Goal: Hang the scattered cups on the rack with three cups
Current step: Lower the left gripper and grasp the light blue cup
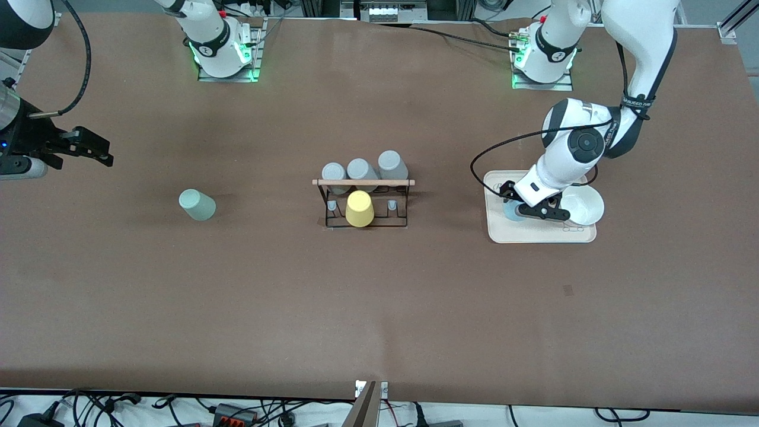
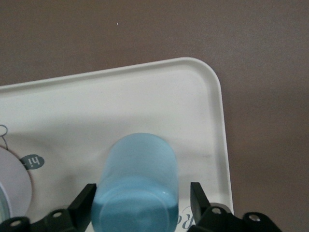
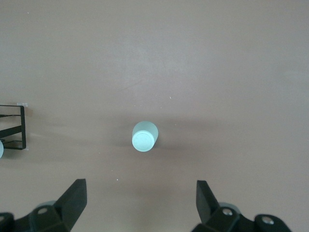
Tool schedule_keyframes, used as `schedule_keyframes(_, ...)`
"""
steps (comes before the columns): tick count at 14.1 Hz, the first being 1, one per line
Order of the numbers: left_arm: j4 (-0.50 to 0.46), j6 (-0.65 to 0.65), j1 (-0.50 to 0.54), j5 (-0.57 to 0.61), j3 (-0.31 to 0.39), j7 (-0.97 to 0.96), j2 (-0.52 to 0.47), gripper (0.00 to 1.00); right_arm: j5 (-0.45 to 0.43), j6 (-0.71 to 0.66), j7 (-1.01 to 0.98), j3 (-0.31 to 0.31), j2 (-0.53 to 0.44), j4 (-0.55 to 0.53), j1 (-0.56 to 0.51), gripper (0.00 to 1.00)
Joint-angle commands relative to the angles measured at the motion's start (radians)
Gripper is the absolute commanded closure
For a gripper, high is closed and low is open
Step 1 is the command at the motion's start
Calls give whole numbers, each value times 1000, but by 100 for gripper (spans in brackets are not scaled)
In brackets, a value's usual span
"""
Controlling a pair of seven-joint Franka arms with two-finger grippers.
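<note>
The light blue cup [image 1: 511, 212] stands upside down on a white tray [image 1: 497, 230] toward the left arm's end of the table. My left gripper [image 1: 536, 209] is low over it and open. In the left wrist view the cup [image 2: 137, 179] stands between the fingers [image 2: 85, 204], with a gap at one side. The mint green cup [image 1: 197, 205] lies on the table toward the right arm's end. It also shows in the right wrist view [image 3: 144, 137]. My right gripper [image 1: 86, 146] is open, empty and raised, away from the mint cup. The black wire rack [image 1: 363, 204] stands mid-table.
Three grey cups [image 1: 360, 171] and a yellow cup [image 1: 359, 209] sit on the rack under its wooden rod [image 1: 363, 182]. A white bowl [image 1: 584, 206] sits on the tray beside the blue cup. A rack corner [image 3: 12, 128] shows in the right wrist view.
</note>
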Motion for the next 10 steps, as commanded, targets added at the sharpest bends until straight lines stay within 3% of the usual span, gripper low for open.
schedule_keyframes(1,-9,15,8,9,-2,-1,-14,64,-11,9,6,1,-1,0,2,0)
schedule_keyframes(2,-8,15,11,9,0,-1,-20,70,-11,8,6,1,-1,-2,2,0)
schedule_keyframes(6,23,-26,14,10,2,-3,-108,70,-9,9,7,1,3,0,3,0)
schedule_keyframes(10,220,-271,0,10,-8,-9,-136,70,-9,11,7,1,8,3,3,0)
